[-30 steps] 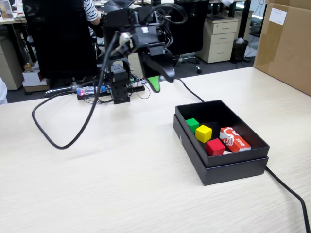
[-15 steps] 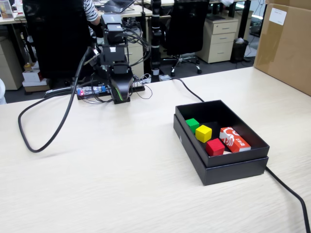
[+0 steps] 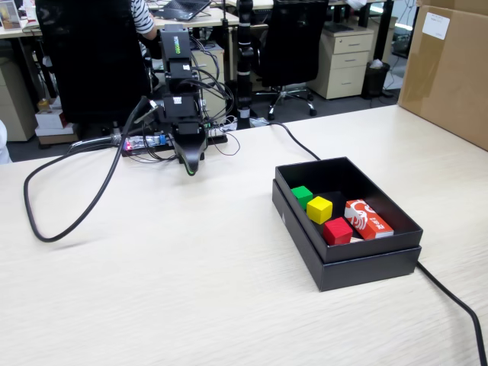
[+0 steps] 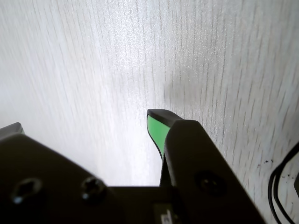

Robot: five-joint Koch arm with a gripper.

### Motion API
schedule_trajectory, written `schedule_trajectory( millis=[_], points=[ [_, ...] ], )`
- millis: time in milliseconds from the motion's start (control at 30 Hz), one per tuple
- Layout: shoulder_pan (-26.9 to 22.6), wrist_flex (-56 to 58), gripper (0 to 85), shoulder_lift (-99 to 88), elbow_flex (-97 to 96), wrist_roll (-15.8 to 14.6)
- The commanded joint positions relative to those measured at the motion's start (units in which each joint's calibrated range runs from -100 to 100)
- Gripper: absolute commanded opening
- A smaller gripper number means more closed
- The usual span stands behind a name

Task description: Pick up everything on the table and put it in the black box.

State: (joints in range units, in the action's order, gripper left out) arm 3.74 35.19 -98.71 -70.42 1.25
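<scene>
The green cube, the yellow cube and the red cube lie inside the black box, which sits in its lid at the right of the table. My gripper hangs tip-down near the arm's base at the back of the table, far left of the box. In the wrist view the gripper is open, with bare pale wood between its green-padded fingertips. It holds nothing.
A red-and-white matchbox lies in the box beside the cubes. A big brown carton stands at the back right. A thick black cable loops on the left, and another runs off behind the box.
</scene>
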Motion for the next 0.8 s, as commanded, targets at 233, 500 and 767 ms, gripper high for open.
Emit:
schedule_trajectory(
  millis=[233,500,767],
  points=[
    [-0.9,-20.1,52.0,-1.3,-12.8,1.5],
    [-1.8,-26.5,52.1,-1.3,-21.9,1.5],
    [-2.1,-27.2,50.4,-1.3,-23.5,1.4]
  ],
)
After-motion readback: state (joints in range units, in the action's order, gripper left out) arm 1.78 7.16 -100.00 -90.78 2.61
